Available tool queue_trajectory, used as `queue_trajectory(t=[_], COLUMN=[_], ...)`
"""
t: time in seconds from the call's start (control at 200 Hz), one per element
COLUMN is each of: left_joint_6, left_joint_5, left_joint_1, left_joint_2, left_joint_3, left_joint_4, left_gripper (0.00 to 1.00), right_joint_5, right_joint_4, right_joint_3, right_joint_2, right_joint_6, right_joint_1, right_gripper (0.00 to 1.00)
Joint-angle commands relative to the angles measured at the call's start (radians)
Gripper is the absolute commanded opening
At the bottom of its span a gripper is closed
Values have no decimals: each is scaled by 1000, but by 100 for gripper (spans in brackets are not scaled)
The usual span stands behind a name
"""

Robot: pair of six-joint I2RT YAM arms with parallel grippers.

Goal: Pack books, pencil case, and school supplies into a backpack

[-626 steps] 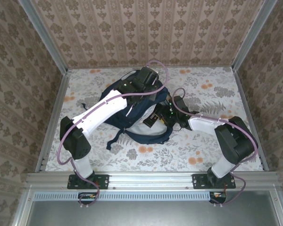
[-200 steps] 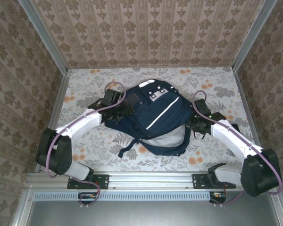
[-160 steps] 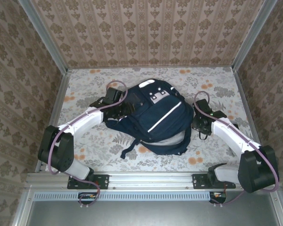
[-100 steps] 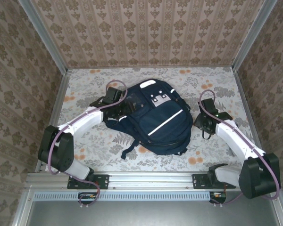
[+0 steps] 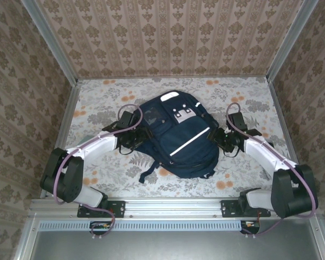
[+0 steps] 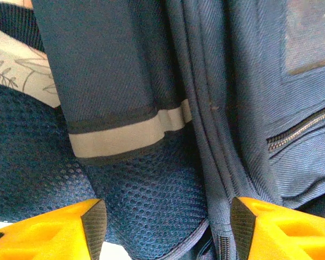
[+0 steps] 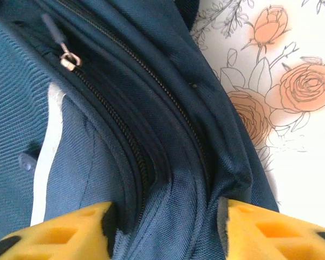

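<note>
Backpack (image 5: 176,135): lying flat on the flowered table cover (image 5: 244,168), about mid-table and between the two arms. Front panel faces up, with the white diagonal stripe (image 5: 189,142) and a grey patch (image 5: 180,112) showing. A dark strap (image 5: 146,172) trails off its near left corner onto the cover. From above, the zips along the visible edges look closed.

Left gripper (image 5: 134,141): at the bag's left side, low against it. In the left wrist view the gripper (image 6: 162,216) has its yellow fingers (image 6: 70,227) set well apart. Between them lie navy mesh padding (image 6: 146,200), a pale band (image 6: 124,135) across a strap and a piped seam. Neither finger is seen pinching the fabric.

Right gripper (image 5: 216,138): at the bag's right edge, roughly level with the stripe's upper end. In the right wrist view the gripper (image 7: 165,216) also has its yellow fingers (image 7: 271,227) apart, straddling the bag's rounded side edge. Whether the pads press on the cloth cannot be told. A zip runs up that edge to a metal puller (image 7: 69,60) at upper left. Orange roses printed on the cover show just beyond the bag.
</note>
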Motion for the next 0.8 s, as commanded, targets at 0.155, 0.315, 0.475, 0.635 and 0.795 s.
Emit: queue_trajectory(t=[0.155,0.315,0.475,0.635,0.795], left_joint_6=[-77,-141,-204,-266,-272], left_joint_5=[-1,19,27,-40,-92], left_joint_1=[-14,-14,-24,-45,-80], left_joint_2=[-22,-21,-27,-84,-136], left_joint_3=[-40,-90,-117,-149,-137], left_joint_4=[37,124,160,122,32], left_gripper=[61,58,54,52,53], right_joint_5=[-95,-86,-39,89,121], right_joint_4=[154,194,119,5,-52], right_joint_3=[158,284,366,334,235], right_joint_2=[232,344,354,229,93], right_joint_6=[-68,-113,-154,-207,-212], right_joint_1=[2,-11,-13,-9,1], right_gripper=[47,47,47,50,52])
